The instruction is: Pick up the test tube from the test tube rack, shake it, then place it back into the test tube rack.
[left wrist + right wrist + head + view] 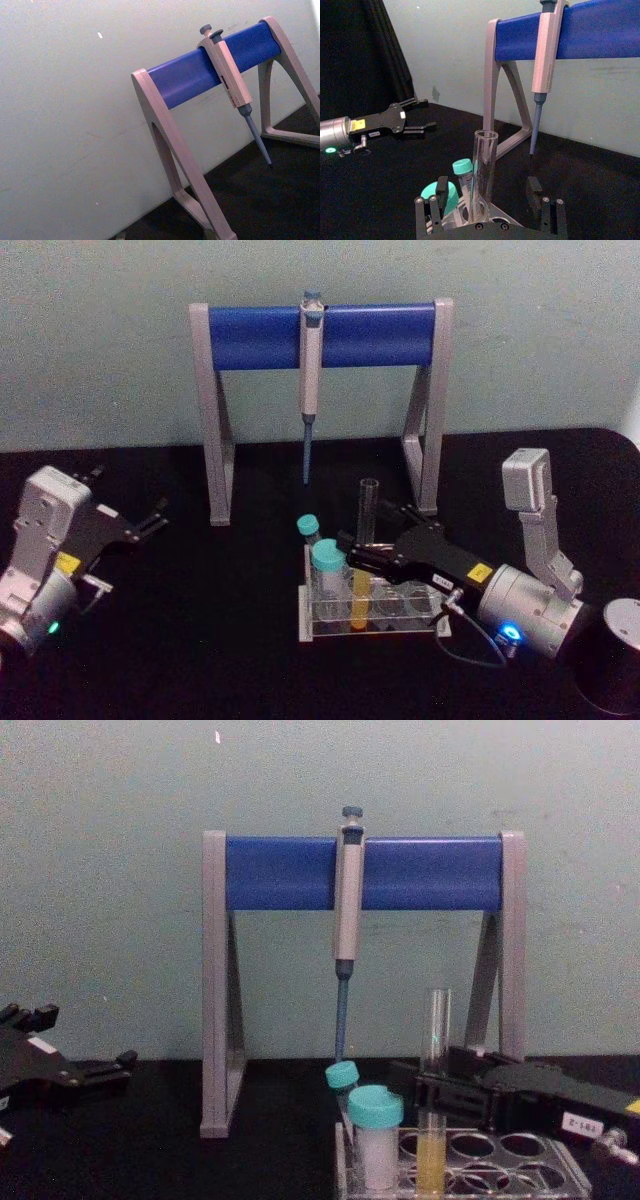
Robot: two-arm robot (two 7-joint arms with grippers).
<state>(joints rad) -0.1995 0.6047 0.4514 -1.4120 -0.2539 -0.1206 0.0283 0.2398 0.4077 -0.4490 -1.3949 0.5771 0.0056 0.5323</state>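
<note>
Black table w/ tall grey-and-blue pipette stand at the back by the wall. R gripper reached in from the right, low over the rack. Its jaws were spread, one finger each side of the test tube, and neither looked to be touching the glass. L gripper sat parked well off to the left, jaws apart, holding nothing. Test tube rack lay in front of the stand, right of centre. Pipette hung on the stand's bar, tip clear of the table. Test tube stood upright in a front hole of the rack, open top, yellow liquid in the bottom part. Two teal-capped vials stood in the rack just beside it on the left.

Judged step: pre-grasp, nothing lifted yet.

Risks from here:
- near finger sat close to the vials, so closing or lifting could bump them
- off-centre close could tilt the tube in its hole and drag the rack up w/ it
- hard squeeze could crack the thin glass, loose one could let it slip
- no cap, so a strong shake could throw liquid out
</note>
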